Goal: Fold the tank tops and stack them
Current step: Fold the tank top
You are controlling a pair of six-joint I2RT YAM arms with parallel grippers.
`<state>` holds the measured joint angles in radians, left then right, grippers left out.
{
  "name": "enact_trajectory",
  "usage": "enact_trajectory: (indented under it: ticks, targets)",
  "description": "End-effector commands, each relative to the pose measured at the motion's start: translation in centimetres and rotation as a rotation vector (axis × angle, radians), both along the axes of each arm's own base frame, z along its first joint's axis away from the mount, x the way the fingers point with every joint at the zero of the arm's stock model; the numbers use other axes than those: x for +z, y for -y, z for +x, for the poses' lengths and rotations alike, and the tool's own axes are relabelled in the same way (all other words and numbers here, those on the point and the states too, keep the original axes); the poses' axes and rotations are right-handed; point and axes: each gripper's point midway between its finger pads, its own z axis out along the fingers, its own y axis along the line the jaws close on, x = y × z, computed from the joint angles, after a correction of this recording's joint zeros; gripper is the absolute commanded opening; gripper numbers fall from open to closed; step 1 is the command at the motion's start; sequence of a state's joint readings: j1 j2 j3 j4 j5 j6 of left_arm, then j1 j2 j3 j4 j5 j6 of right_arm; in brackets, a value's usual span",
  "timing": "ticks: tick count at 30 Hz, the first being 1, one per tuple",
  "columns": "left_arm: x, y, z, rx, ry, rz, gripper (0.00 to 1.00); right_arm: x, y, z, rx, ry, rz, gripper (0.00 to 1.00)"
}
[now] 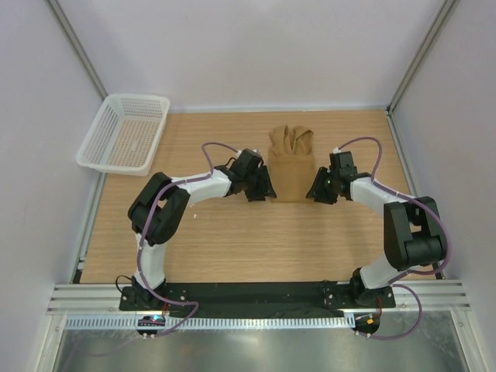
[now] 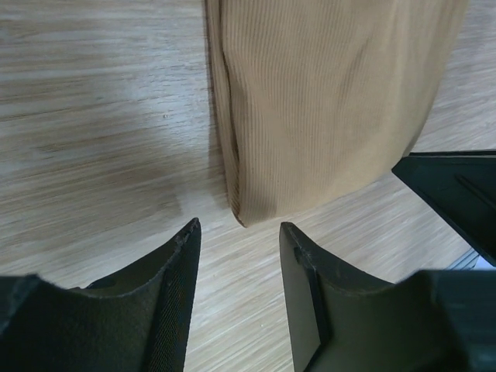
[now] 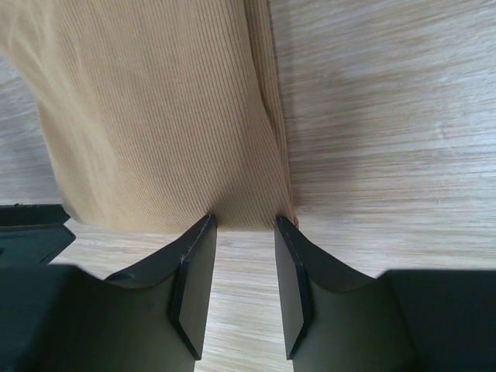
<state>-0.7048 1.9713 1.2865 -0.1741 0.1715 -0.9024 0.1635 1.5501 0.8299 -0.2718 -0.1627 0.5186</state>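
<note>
Lengthwise, the tank top [image 1: 291, 167] ran away from the arm bases, with its straps at the far end and its hem nearest them. The left gripper [image 2: 236, 225] sat just off the hem's left corner, jaws parted and empty, the corner straight ahead of the gap. The right gripper [image 3: 246, 221] was closer at the hem's right corner, fingertips touching the cloth edge, parted, nothing clamped. Bare wooden table [image 1: 232, 240] surrounded the top, and a white mesh basket [image 1: 91, 147] stood well to its left.
</note>
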Motion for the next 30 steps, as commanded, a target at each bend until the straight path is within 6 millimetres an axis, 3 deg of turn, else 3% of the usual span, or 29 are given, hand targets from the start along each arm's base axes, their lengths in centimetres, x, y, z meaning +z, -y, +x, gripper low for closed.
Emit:
enact_trajectory:
  ticks: [1, 7, 14, 18, 19, 25, 26, 27, 28, 30]
  targets:
    - [0.8, 1.0, 0.3, -0.010, 0.007, -0.047, 0.46, 0.3, 0.2, 0.5, 0.014, 0.044, -0.011, 0.43]
    - [-0.1, 0.5, -0.2, -0.008, -0.008, -0.044, 0.48, 0.8, 0.9, 0.1, 0.002, 0.066, -0.042, 0.48]
    - [-0.9, 1.6, 0.2, -0.019, -0.029, -0.066, 0.47, 0.1, 1.5, 0.7, -0.011, 0.053, -0.073, 0.48]
    - [-1.3, 2.3, 0.3, -0.029, -0.043, -0.076, 0.43, -0.4, 1.1, 1.1, 0.000, 0.049, -0.059, 0.45]
    - [-1.4, 2.4, 0.3, -0.031, -0.045, -0.078, 0.37, -0.7, 0.9, 1.0, 0.009, 0.039, -0.050, 0.44]
    - [-1.4, 2.0, 0.1, -0.028, -0.047, -0.072, 0.00, -0.4, 0.0, 0.7, 0.045, 0.029, -0.005, 0.18]
    - [-1.2, 1.8, -0.1, -0.032, -0.039, -0.067, 0.00, 0.0, -0.2, 0.6, 0.051, 0.037, 0.005, 0.08]
    - [-0.2, 1.7, -0.2, -0.033, -0.023, -0.075, 0.00, 0.1, -0.2, 0.1, 0.055, 0.025, 0.009, 0.04]
    - [-0.7, 1.0, -0.8, -0.033, -0.030, -0.055, 0.00, 0.1, -0.4, -0.4, 0.063, 0.015, 0.020, 0.01]
    - [0.5, 0.2, -1.6, -0.043, -0.015, -0.054, 0.00, 0.8, -0.7, -1.7, 0.076, 0.003, 0.040, 0.01]
